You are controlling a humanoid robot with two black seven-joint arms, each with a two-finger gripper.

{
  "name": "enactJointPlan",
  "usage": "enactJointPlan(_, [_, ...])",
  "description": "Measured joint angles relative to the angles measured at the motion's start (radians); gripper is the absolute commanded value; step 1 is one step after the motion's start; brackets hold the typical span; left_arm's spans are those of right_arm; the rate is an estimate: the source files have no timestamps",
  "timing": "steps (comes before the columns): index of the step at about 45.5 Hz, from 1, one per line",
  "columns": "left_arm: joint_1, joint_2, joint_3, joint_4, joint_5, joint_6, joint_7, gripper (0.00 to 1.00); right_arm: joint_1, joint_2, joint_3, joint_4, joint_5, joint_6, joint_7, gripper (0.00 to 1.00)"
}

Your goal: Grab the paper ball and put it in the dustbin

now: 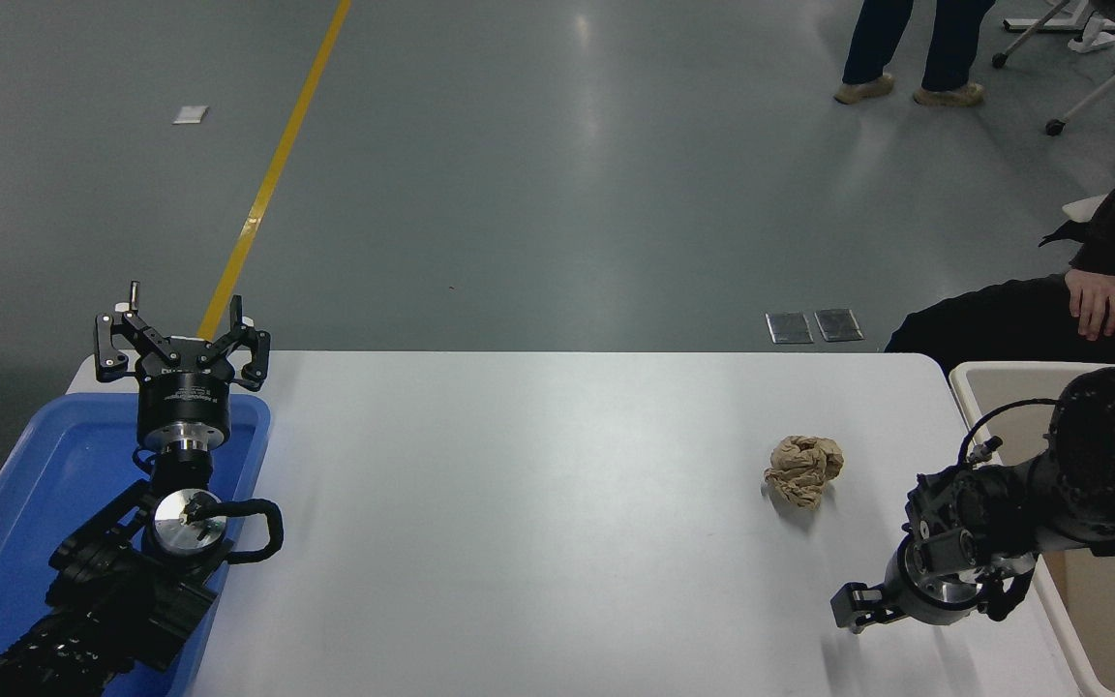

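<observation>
Nearest, black right gripper (858, 608) hovers low over white table (538, 484), finger spread unclear, nothing held. Black left gripper (182, 339) parked over blue plastic tray (45, 465), fingers wide. Crumpled tan paper ball (804, 469) on table beyond right gripper, apart. Cream rectangular dustbin (983, 379) at right edge.

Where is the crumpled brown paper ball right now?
The crumpled tan-brown paper ball lies on the white table's right side, between the right gripper and the table's far edge, apart from both.
</observation>
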Motion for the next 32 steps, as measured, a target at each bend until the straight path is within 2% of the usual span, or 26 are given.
enactJointPlan(23, [-0.001,0.001,0.006,0.000,0.000,0.000,-0.003,0.99,0.027,-0.001,0.001,0.010,0.002,0.000,0.000,1.00])
enactJointPlan(32, [-0.001,0.002,0.008,0.000,0.000,0.000,-0.004,0.99,0.121,-0.035,0.001,0.062,-0.003,0.008,0.002,1.00])
